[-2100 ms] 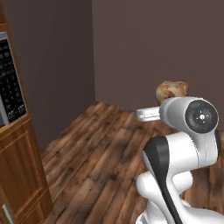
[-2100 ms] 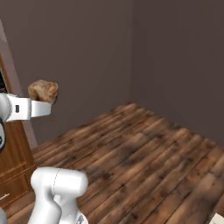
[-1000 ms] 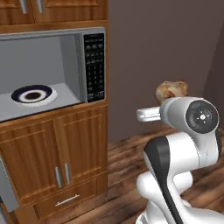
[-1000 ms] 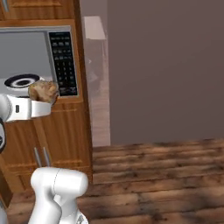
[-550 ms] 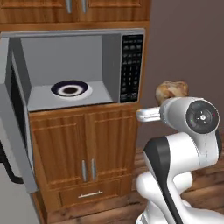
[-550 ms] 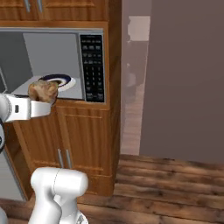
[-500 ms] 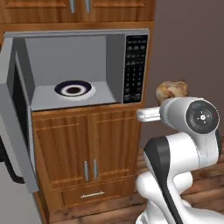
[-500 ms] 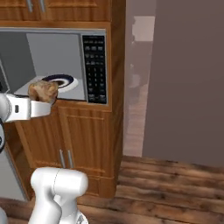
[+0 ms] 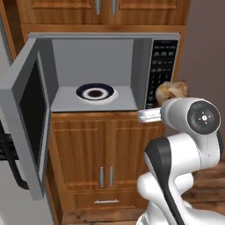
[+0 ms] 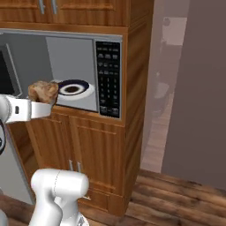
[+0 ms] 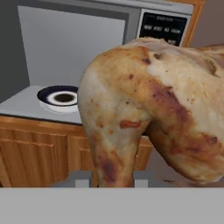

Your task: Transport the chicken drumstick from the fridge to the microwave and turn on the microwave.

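My gripper (image 11: 111,181) is clamped on the chicken drumstick (image 11: 153,109), which sits in my fingers still well short of the microwave (image 9: 145,37). The bulky meat overhangs my narrow hold, so a sideways swing could twist it loose. Inside, the blue plate (image 9: 95,92) waits; I could clip the right wall going in, or the open door (image 9: 27,114).

You've driven round from a bare corner: the open microwave (image 9: 94,72) now stands ahead of the gripper (image 11: 111,177).
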Controlling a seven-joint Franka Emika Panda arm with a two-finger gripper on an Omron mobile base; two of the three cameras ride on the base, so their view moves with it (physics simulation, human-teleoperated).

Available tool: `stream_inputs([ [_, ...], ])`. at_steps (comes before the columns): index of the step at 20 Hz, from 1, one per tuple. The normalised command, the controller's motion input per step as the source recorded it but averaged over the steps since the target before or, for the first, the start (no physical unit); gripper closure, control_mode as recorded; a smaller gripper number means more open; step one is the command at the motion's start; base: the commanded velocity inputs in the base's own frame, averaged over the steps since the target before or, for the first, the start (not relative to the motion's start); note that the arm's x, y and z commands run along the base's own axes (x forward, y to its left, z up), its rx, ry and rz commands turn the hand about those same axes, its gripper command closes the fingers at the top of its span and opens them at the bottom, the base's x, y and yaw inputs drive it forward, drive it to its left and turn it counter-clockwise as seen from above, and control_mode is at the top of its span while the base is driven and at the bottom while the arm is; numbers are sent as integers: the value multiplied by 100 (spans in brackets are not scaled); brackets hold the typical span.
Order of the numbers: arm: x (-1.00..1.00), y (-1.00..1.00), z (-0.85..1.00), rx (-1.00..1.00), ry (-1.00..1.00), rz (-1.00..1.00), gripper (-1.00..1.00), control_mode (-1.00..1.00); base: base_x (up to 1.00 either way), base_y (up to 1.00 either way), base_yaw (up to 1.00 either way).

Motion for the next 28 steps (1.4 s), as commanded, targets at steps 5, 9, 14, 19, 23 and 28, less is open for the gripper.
stream_inputs([
  [5,0,0,0,0,0,0,100,100,29,-9,26],
  [9,0,0,0,0,0,0,100,100,36,-11,30],
  [14,0,0,0,0,0,0,100,100,44,-19,32],
  [19,0,0,0,0,0,0,100,100,44,-18,32],
  [23,0,0,0,0,0,0,100,100,39,-21,29],
  [28,0,0,0,0,0,0,100,100,33,-9,26],
])
